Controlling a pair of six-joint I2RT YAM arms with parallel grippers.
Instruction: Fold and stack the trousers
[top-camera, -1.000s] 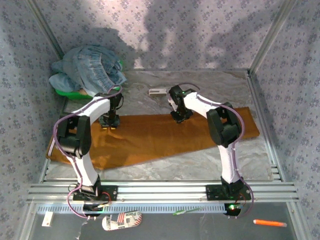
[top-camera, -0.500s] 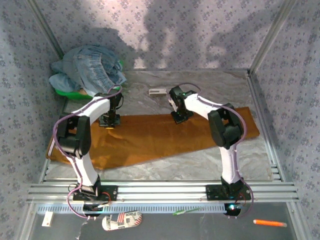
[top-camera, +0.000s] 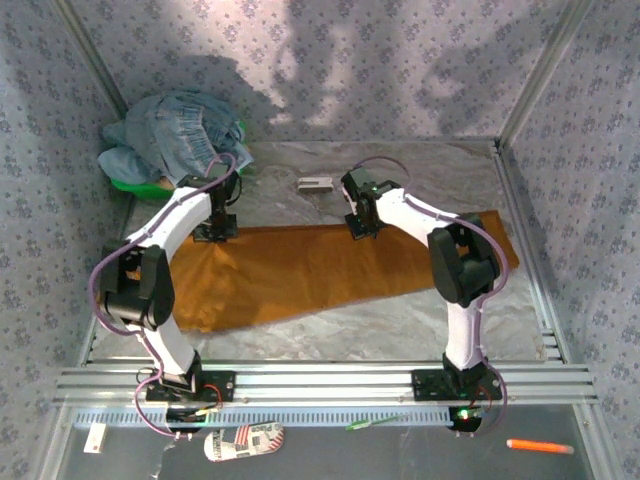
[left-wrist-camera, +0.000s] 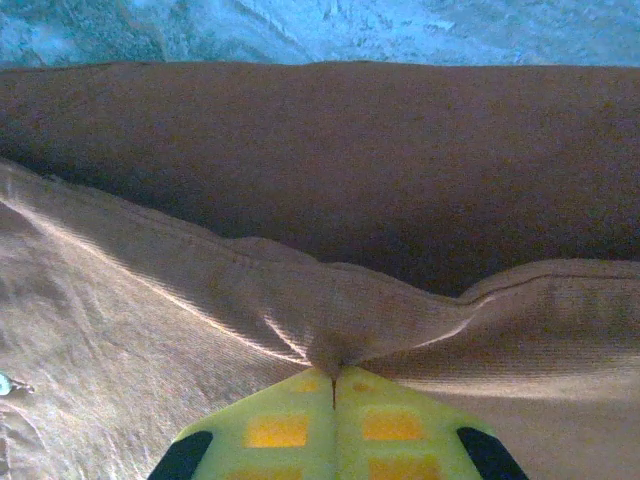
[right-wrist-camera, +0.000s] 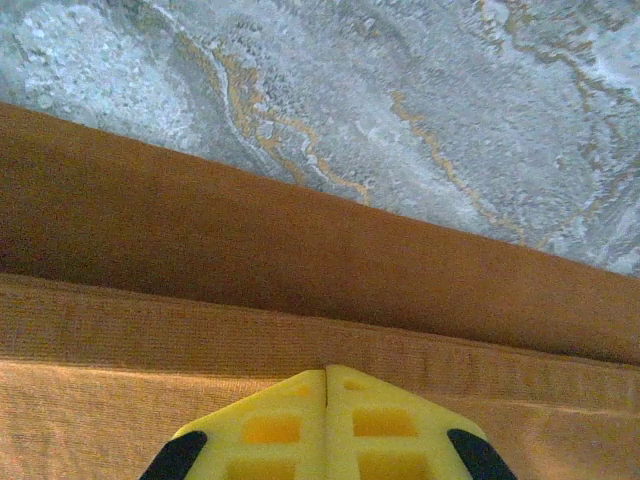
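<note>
Both our jaws, left and right, pinch the trousers (top-camera: 330, 275) at the far edge; they lie full-length, so we judge folding and stacking remain.

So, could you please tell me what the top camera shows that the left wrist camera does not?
The top view takes in the whole of the orange trousers spread across the table, both arms, the right gripper at the cloth's far edge, and a heap of blue jeans in the far left corner. The left wrist view gives the close detail: the left gripper is shut, with a ridge of cloth puckered up at its tips. Both show the orange cloth and the marbled table top.
</note>
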